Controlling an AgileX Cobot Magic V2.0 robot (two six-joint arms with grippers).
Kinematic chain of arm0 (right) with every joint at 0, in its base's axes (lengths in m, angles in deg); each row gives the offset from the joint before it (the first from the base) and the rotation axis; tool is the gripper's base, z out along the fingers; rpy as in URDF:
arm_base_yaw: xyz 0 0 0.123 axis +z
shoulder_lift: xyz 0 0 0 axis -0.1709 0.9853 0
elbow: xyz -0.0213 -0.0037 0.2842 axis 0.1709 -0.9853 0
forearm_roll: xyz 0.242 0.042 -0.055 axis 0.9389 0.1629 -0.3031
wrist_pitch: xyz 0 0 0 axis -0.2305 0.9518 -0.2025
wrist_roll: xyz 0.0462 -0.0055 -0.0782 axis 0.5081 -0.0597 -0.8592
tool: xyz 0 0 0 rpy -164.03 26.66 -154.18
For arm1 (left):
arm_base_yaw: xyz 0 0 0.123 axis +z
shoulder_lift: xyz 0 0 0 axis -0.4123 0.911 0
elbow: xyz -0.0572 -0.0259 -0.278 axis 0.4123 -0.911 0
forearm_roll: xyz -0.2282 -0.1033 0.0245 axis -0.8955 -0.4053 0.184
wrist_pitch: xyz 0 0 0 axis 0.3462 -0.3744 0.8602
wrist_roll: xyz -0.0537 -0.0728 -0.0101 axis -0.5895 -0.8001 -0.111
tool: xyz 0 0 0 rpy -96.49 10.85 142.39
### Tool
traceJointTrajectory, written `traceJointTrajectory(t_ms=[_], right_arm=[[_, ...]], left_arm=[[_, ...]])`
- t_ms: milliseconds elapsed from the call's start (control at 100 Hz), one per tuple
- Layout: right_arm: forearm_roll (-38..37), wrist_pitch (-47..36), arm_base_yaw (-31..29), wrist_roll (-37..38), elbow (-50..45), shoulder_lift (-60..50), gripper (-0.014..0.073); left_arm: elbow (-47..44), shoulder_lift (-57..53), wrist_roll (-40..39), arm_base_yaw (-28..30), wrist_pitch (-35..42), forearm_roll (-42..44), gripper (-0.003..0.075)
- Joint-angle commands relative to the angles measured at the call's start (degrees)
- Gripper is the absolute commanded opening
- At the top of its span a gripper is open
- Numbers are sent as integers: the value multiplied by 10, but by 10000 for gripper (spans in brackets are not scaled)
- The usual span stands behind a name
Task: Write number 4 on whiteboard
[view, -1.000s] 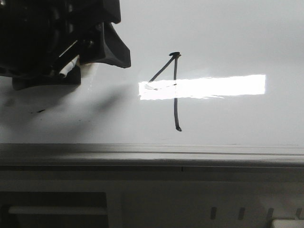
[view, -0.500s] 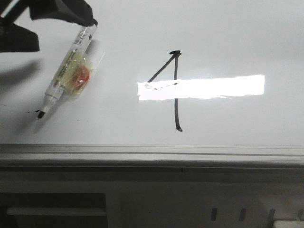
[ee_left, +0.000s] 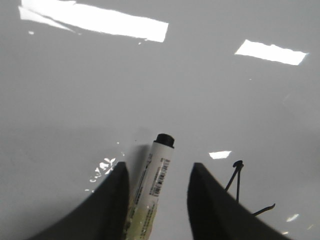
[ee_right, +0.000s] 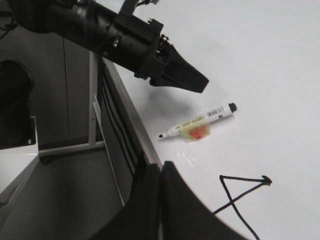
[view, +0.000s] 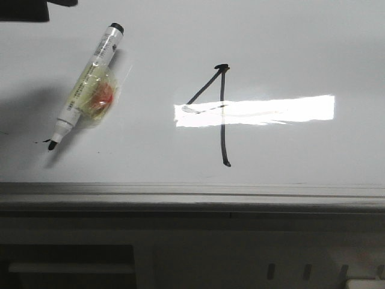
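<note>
The number 4 [view: 221, 111] is drawn in thin black marker near the middle of the whiteboard [view: 301, 48]. It also shows in the left wrist view [ee_left: 236, 181] and the right wrist view [ee_right: 239, 194]. A white marker [view: 90, 90] with a yellowish wrap lies flat on the board to the left of the figure, its black tip toward the front rail. My left gripper [ee_left: 159, 167] is open and hangs over the marker's capped end [ee_left: 161, 152], one finger on each side. My right gripper [ee_right: 161, 169] is shut and empty, by the board's front edge near the 4.
A grey metal rail [view: 192, 195] runs along the whiteboard's front edge, with a darker frame below it. A bright rectangular light reflection [view: 271, 110] crosses the 4. A small dark speck [view: 41, 142] sits by the marker tip. The left arm [ee_right: 110, 30] reaches over the board's corner.
The left gripper has let go of the marker and pulled back up and to the left, almost out of the front view. The marker now lies flat on the board.
</note>
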Motion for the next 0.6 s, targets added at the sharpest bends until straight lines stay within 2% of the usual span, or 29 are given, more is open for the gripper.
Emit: traceJointTrajectory(t_ms=[0, 30, 130, 220, 330, 400, 590], right_arm=[[-2, -49, -5, 1, 3, -19, -53], [-2, -49, -6, 0, -5, -32, -53], [-17, -49, -9, 17, -42, -79, -53], [-83, -49, -12, 99, -92, -136, -53], [-158, -49, -12, 191, -150, -206, -53], [-193, -44, -12, 224, -179, -251, -54], [-218, 0, -12, 227, -204, -344, -54]], left_arm=[[16, -41, 51, 1, -11, 12, 35], [16, -62, 84, 1, -23, 12, -23], [15, -124, 172, 1, -75, 12, -20], [8, -182, 227, 1, -131, 13, -20], [-19, -247, 240, 1, -198, 30, -20], [-43, -285, 240, 1, -228, 40, -20], [-108, -354, 240, 1, -253, 40, -20]])
